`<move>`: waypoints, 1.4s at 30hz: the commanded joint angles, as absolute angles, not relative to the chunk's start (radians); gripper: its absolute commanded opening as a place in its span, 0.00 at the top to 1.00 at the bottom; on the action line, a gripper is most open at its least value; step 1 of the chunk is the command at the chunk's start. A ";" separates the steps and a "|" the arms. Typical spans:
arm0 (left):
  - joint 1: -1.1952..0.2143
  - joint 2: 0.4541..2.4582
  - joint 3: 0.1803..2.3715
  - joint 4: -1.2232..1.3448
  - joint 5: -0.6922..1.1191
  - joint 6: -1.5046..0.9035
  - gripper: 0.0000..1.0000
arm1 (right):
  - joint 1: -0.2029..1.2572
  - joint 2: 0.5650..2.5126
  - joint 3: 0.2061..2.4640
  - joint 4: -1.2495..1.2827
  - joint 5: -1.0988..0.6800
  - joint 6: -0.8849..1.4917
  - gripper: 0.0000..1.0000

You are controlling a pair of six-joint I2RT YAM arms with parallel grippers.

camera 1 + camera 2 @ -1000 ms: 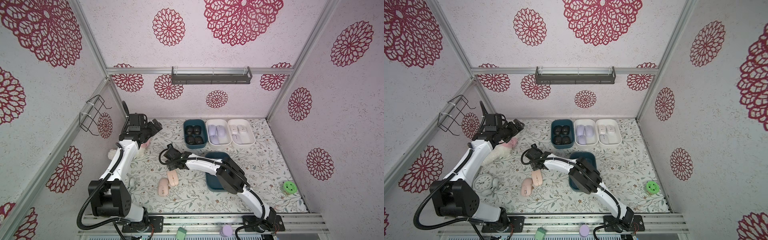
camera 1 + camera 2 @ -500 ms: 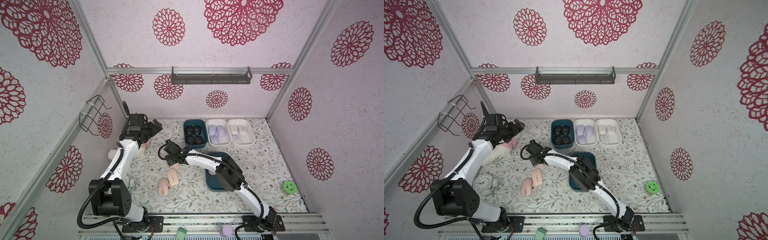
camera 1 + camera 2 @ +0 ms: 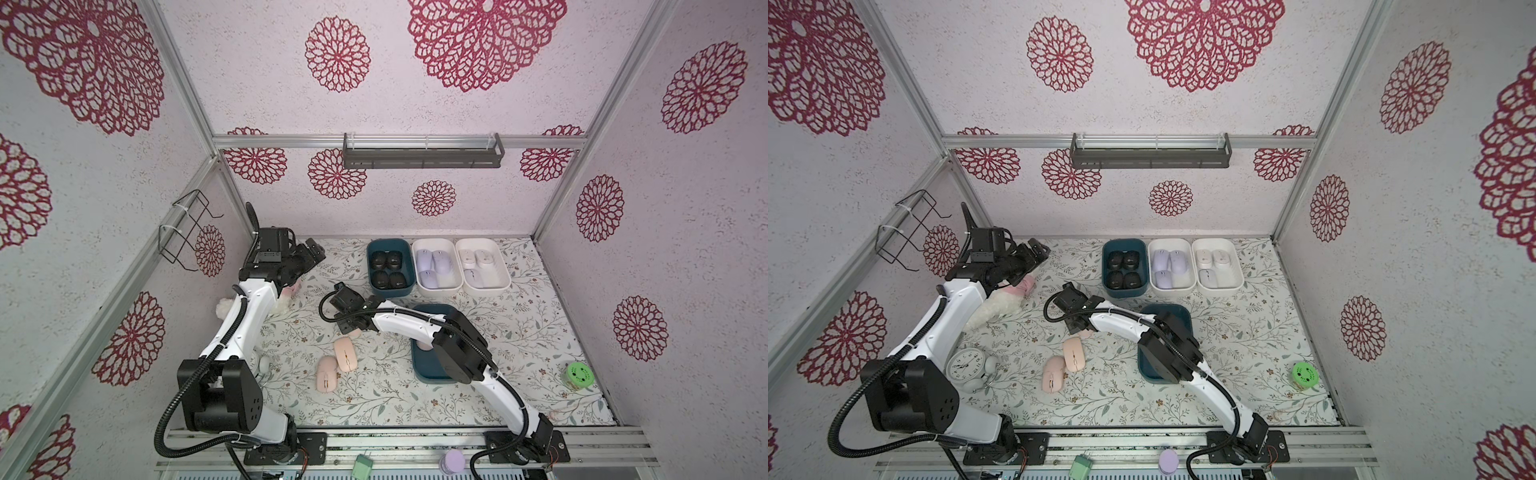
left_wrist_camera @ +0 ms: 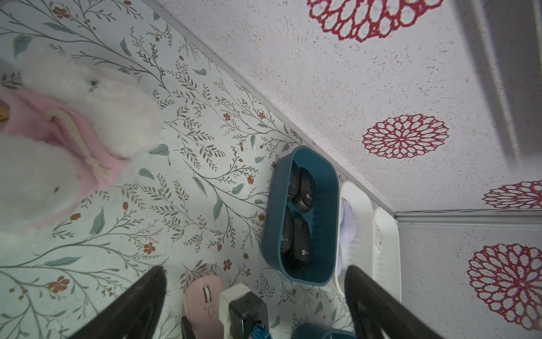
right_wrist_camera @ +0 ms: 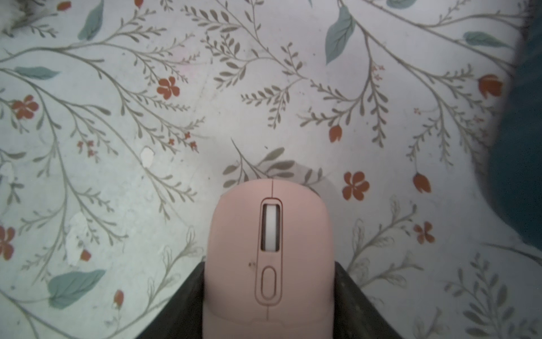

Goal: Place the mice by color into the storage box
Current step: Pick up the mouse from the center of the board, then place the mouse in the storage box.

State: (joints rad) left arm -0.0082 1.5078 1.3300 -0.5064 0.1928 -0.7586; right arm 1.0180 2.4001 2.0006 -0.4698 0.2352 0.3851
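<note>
Plastic is most of what I see from where I stand: smooth oval shells on a thin floral mat (image 3: 519, 332) printed with leaves and rust-red flowers. The right gripper (image 5: 269, 264) is low over the middle of the mat. Its dark fingers (image 5: 181, 308) bracket a matte peach-pink mouse (image 5: 269, 229) with a white scroll wheel. In the right wrist view they sit tight along its flanks, but I cannot tell whether they truly squeeze it. From above, only a pink sliver (image 3: 354, 333) peeks out under the wrist.

A second peach-pink mouse (image 3: 345, 353) and a third peach-pink mouse (image 3: 327, 374) lie side by side nearer the front, touching or nearly so.

Three rounded tubs stand in a row along the back wall:
- A teal box (image 3: 370, 270) holds four glossy black mice (image 3: 379, 259).
- A white box (image 3: 436, 287) holds three lavender mice (image 3: 442, 262).
- A second white box (image 3: 486, 289) holds three white mice (image 3: 482, 258).

A second teal box (image 3: 419, 368) sits in front of that row. The right arm's white forearm and black elbow lie across it and hide most of its inside.

The left gripper (image 3: 311, 254) hangs near the left wall, fingers (image 4: 140, 302) spread wide in the air. The left arm crosses a fluffy white plush toy (image 3: 994, 309) dressed in pink fleece and covers part of it. A pale twin-bell alarm clock (image 3: 963, 365) stands beside that arm's base. A green-lidded jar (image 3: 579, 374) stands well apart at the right edge.
</note>
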 commanded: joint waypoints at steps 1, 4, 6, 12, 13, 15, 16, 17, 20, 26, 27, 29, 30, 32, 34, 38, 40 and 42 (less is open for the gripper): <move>-0.009 1.505 1.334 -0.489 0.196 -0.766 0.03 | 1.019 2.231 1.966 -0.411 0.278 0.368 0.43; -0.011 1.503 1.333 -0.487 0.199 -0.766 0.03 | 1.014 2.163 1.908 -0.392 0.310 0.364 0.43; -0.012 1.500 1.330 -0.485 0.202 -0.769 0.03 | 1.005 2.102 1.843 -0.376 0.316 0.365 0.44; -0.069 1.502 1.323 -0.462 0.248 -0.781 0.03 | 0.923 1.861 1.565 -0.319 0.348 0.414 0.44; -0.090 1.504 1.326 -0.464 0.250 -0.778 0.03 | 0.907 1.815 1.518 -0.315 0.353 0.419 0.44; -0.139 1.511 1.340 -0.476 0.263 -0.765 0.03 | 0.865 1.712 1.397 -0.311 0.377 0.420 0.44; -0.163 1.512 1.347 -0.485 0.262 -0.756 0.03 | 0.848 1.667 1.349 -0.313 0.388 0.422 0.44; -0.191 1.514 1.355 -0.496 0.254 -0.744 0.03 | 0.827 1.622 1.294 -0.323 0.393 0.426 0.44; -0.260 1.513 1.359 -0.506 0.239 -0.724 0.03 | 0.779 1.502 1.151 -0.357 0.407 0.441 0.44; -0.331 1.537 1.373 -0.517 0.247 -0.711 0.03 | 0.764 1.407 0.971 -0.339 0.442 0.478 0.44; -0.333 1.542 1.381 -0.526 0.249 -0.708 0.03 | 0.764 1.407 0.947 -0.325 0.451 0.488 0.44; -0.335 1.546 1.389 -0.538 0.250 -0.703 0.03 | 0.764 1.413 0.913 -0.299 0.474 0.499 0.45; -0.334 1.544 1.387 -0.538 0.245 -0.703 0.03 | 0.764 1.418 0.904 -0.289 0.482 0.500 0.46; -0.335 1.542 1.382 -0.537 0.236 -0.704 0.03 | 0.764 1.434 0.892 -0.281 0.505 0.504 0.45; -0.335 1.543 1.384 -0.537 0.238 -0.704 0.03 | 0.764 1.452 0.886 -0.273 0.523 0.508 0.45; -0.336 1.535 1.389 -0.548 0.210 -0.695 0.03 | 0.764 1.504 0.888 -0.250 0.541 0.505 0.45; -0.335 1.529 1.388 -0.547 0.206 -0.693 0.03 | 0.762 1.528 0.896 -0.255 0.569 0.498 0.44; -0.335 1.524 1.388 -0.549 0.202 -0.689 0.03 | 0.761 1.548 0.912 -0.264 0.572 0.489 0.43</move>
